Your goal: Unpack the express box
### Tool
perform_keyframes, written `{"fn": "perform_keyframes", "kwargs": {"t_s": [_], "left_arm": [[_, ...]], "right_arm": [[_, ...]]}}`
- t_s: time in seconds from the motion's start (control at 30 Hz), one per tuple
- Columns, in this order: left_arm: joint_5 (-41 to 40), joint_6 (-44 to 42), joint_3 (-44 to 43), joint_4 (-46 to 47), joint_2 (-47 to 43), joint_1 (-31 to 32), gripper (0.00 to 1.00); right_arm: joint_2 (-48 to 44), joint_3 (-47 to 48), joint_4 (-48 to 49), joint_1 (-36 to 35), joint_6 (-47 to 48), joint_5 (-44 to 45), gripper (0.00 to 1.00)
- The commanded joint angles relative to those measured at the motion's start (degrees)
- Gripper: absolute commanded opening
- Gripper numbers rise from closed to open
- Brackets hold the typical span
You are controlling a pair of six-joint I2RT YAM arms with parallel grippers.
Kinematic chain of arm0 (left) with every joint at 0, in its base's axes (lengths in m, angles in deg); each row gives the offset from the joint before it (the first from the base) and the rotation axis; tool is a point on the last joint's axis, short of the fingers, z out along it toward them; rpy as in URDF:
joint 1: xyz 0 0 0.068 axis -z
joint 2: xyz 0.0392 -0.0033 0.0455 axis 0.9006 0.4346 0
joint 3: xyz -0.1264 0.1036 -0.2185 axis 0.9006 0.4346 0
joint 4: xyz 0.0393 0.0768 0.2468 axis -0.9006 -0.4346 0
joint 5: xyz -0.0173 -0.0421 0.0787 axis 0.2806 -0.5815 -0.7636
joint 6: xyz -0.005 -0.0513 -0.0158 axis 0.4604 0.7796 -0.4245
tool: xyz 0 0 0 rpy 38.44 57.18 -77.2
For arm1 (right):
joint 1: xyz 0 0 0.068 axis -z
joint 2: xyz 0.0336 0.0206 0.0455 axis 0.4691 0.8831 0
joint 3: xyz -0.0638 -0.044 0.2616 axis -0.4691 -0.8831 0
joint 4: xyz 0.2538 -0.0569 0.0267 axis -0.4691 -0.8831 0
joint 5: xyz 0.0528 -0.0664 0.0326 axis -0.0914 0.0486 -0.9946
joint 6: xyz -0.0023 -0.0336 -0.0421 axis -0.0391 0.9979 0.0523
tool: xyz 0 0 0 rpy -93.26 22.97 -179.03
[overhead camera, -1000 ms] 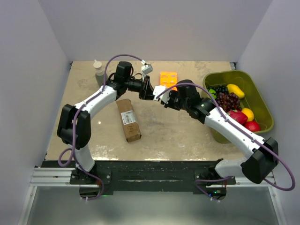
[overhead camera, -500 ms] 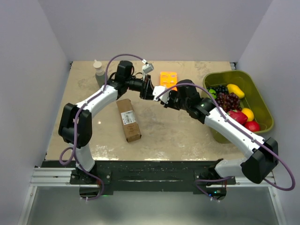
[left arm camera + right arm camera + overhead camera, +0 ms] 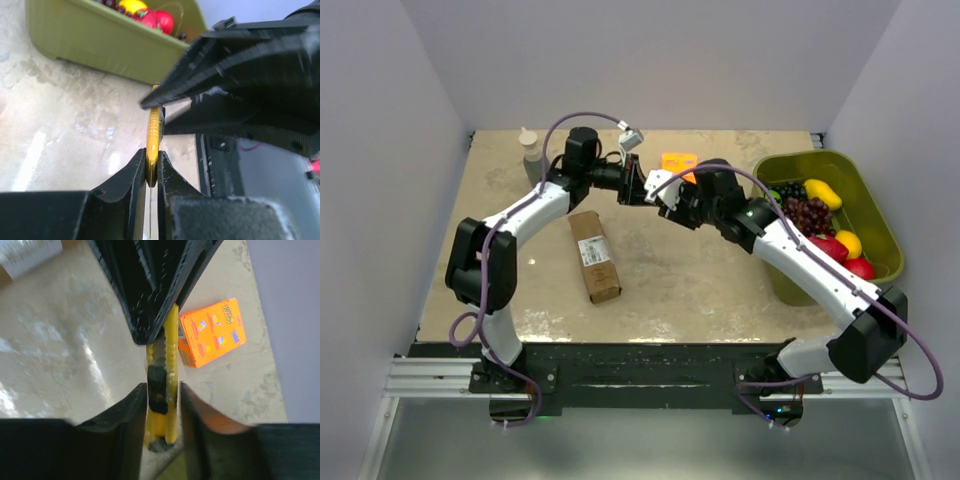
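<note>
1. Slippage: the left gripper [image 3: 151, 157] has its jaws pinched on the thin edge of the yellow utility knife [image 3: 152, 135] in mid-air. The right gripper [image 3: 161, 390] has its jaws narrow on either side of the knife body; whether they press it I cannot tell. If neither grips firmly, the knife would likely drop to the surface [image 3: 720, 280].
2. Tug: both arms pulling at once could twist the knife askew.
3. Cut: the express box [image 3: 594, 255] lies flat and closed beside the left arm, well apart from both grippers. A skewed knife might gouge whatever is inside.
</note>
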Motion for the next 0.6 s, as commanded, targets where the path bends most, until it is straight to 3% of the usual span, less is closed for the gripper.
{"fn": "perform_keyframes", "kwargs": {"t_s": [0.0, 0.03, 0.13, 0.2, 0.33, 0.57], "left_arm": [[4.09, 18.0, 6.19, 28.17, -5.35, -2.36, 0.0], [3.83, 21.08, 7.96, 32.46, -6.06, -3.06, 0.0], [4.52, 27.25, 10.17, 39.34, -6.95, -4.47, 0.0], [4.97, 30.95, 10.26, 43.38, -7.38, -4.74, 0.0], [6.63, 30.79, 6.93, 42.0, -7.13, -4.83, 0.0], [7.16, 28.94, 5.07, 37.6, -6.51, -5.35, 0.0]], "right_arm": [[3.62, 12.38, -3.2, 5.22, -11.9, -11.98, 0.6], [5.11, 17.19, -3.92, 7.07, -17.67, -15.61, 0.72], [8.45, 24.41, -6.91, 12.53, -24.03, -28.54, 0.79], [9.95, 26.98, -8.93, 14.81, -25.89, -33.37, 0.8], [11.8, 24.63, -9.29, 18.25, -27.83, -49.53, 0.8], [12.24, 21.11, -9.65, 18.78, -26.52, -60.73, 0.75]]}}
